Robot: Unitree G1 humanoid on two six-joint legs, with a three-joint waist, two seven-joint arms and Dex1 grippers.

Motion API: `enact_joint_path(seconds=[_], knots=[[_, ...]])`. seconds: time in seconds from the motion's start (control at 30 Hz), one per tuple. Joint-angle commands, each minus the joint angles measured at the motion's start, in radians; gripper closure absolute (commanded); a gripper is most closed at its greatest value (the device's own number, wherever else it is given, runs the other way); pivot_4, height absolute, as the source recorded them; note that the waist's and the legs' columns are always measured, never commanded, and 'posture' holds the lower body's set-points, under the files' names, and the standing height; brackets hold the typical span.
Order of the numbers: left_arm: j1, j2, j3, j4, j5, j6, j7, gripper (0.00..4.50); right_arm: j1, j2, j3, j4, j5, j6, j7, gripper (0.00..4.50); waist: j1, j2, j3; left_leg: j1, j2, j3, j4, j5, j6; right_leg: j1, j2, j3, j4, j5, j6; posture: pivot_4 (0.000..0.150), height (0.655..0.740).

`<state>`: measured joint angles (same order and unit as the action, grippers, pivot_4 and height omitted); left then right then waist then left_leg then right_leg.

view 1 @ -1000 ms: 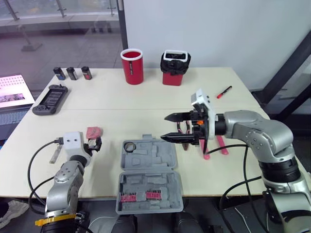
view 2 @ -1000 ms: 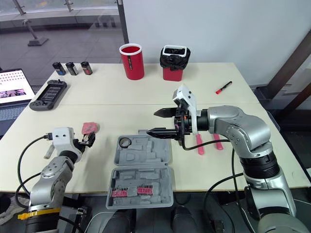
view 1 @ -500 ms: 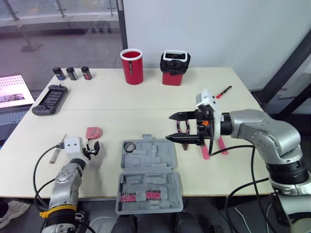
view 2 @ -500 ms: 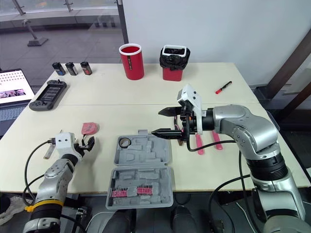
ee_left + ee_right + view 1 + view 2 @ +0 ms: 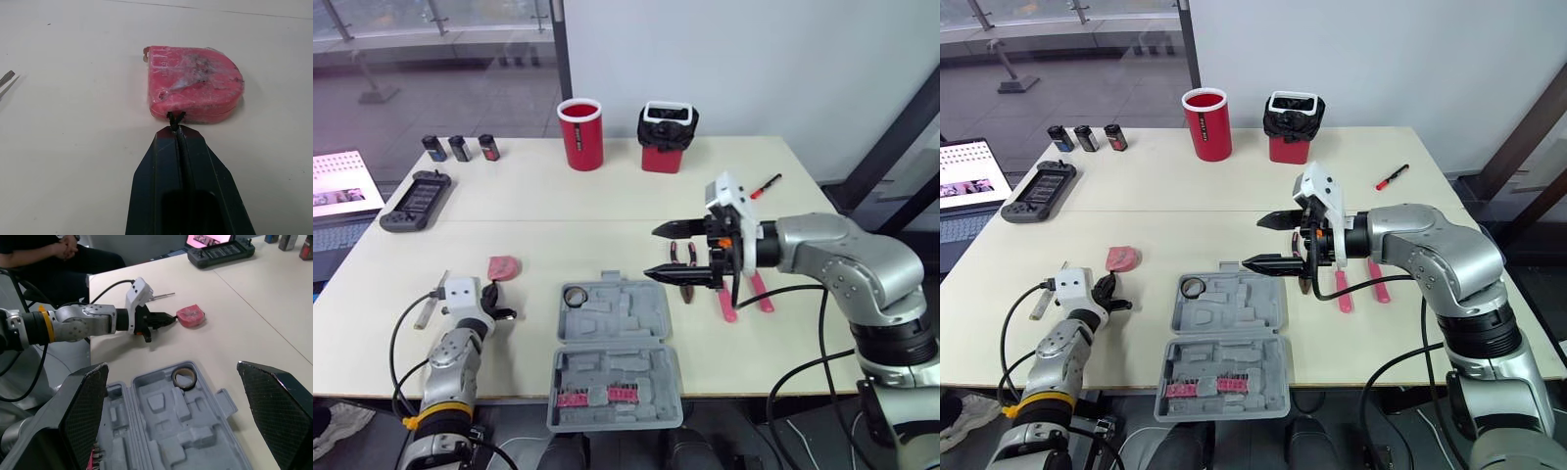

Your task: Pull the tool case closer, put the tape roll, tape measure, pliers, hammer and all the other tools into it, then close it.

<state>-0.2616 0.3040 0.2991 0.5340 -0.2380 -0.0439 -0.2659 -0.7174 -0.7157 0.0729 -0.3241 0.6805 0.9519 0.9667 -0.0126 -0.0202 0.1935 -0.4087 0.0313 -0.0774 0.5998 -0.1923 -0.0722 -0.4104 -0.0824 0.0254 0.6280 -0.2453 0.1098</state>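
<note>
Changed: left tool [image 5: 176,129] has drawn back toward the front edge since a second ago, and its fingers, parted half a second ago, have come together; the right tool has stayed spread.
Desk [image 5: 558,211]: pale top carrying everything listed here.
Tool case [image 5: 617,333]: lies open at the front middle of the desk, grey moulded tray toward the far side and lid toward the front edge, with a row of red bits [image 5: 595,396] in the lid.
Right tool [image 5: 654,254]: fingers wide apart and holding nothing, pointing toward the robot's left, hovering just past the case's far right corner.
Left tool: fingers pressed together on the tape measure's black tab, low over the desk's front left, tip aimed at the tape measure and very near it.
Pink-handled implements [image 5: 726,302]: on the desk right of the case, partly hidden by the right tool, so which is which I cannot tell.
Red cup [image 5: 579,133] and black-lined red bin [image 5: 667,137]: side by side at the far edge.
Tape measure [image 5: 195,83]: pink, flat on the desk left of the case, outside it.
Tape roll [image 5: 575,296]: in the tray's far left pocket.
Red marker [image 5: 765,185]: far right, well apart from the case.
</note>
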Motion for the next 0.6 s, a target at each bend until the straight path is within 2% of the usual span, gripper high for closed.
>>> enact_joint_path(seconds=[0.03,0.37,0.6], knots=[[0.059,-0.008,-0.015,-0.104,-0.012,0.039,-0.019,4.47,-0.025,-0.009,-0.002,-0.031,0.005,0.005,-0.004,0.00,-0.001,0.000,0.000,0.000,0.000,0.000,0.000,0.000,0.000,0.000,0.000,0.000,0.000,0.000,0.000,0.150,0.7400],[0.514,-0.064,-0.058,-0.669,-0.079,0.241,-0.038,4.47,-0.019,0.015,0.052,0.018,-0.008,-0.029,0.038,0.00,-0.007,0.000,0.000,0.000,0.000,0.001,-0.001,0.000,0.000,-0.001,-0.001,0.000,-0.002,0.000,-0.001,0.150,0.7400],[0.758,-0.053,-0.044,-0.862,-0.087,0.293,-0.062,4.47,-0.035,0.054,0.092,0.073,-0.037,-0.075,0.068,0.00,-0.006,0.000,0.000,-0.001,0.001,0.001,-0.002,0.000,0.000,-0.003,-0.001,0.000,-0.007,0.000,-0.001,0.150,0.7400]])
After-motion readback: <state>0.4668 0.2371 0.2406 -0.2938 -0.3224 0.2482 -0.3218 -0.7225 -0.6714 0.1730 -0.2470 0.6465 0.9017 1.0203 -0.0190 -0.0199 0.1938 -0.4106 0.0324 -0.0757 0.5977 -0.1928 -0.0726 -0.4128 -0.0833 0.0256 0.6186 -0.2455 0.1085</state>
